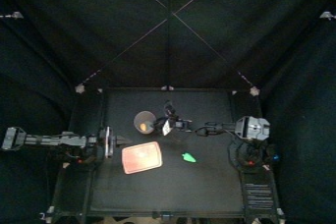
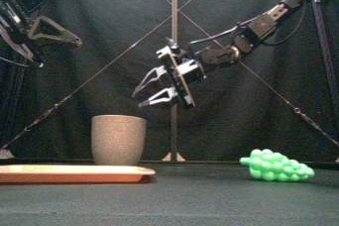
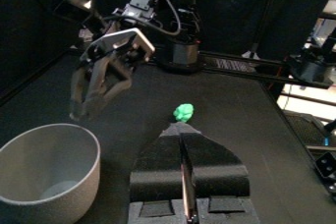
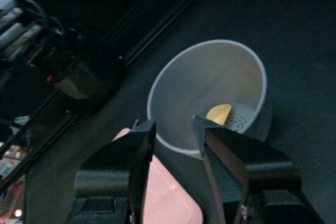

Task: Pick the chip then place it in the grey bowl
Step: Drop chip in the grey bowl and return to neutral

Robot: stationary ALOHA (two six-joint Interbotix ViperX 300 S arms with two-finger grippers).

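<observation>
The tall grey speckled cup (image 1: 141, 122) (image 2: 118, 139) stands at the table's back left of centre. A yellow-orange chip (image 4: 221, 115) lies inside the cup (image 4: 210, 85), against its wall. My right gripper (image 2: 169, 81) (image 4: 175, 128) hangs open and empty above the cup, slightly to its right in the front view. In the left wrist view the same right gripper (image 3: 105, 71) hovers over the cup (image 3: 46, 174). My left gripper (image 3: 182, 141) (image 1: 105, 138) rests at the left side, jaws together, holding nothing.
A flat pink tray (image 1: 141, 156) (image 2: 73, 173) lies in front of the cup. A green toy grape bunch (image 1: 190, 156) (image 2: 277, 166) (image 3: 186, 113) sits right of the tray. The right arm (image 1: 217, 126) stretches across the table's back.
</observation>
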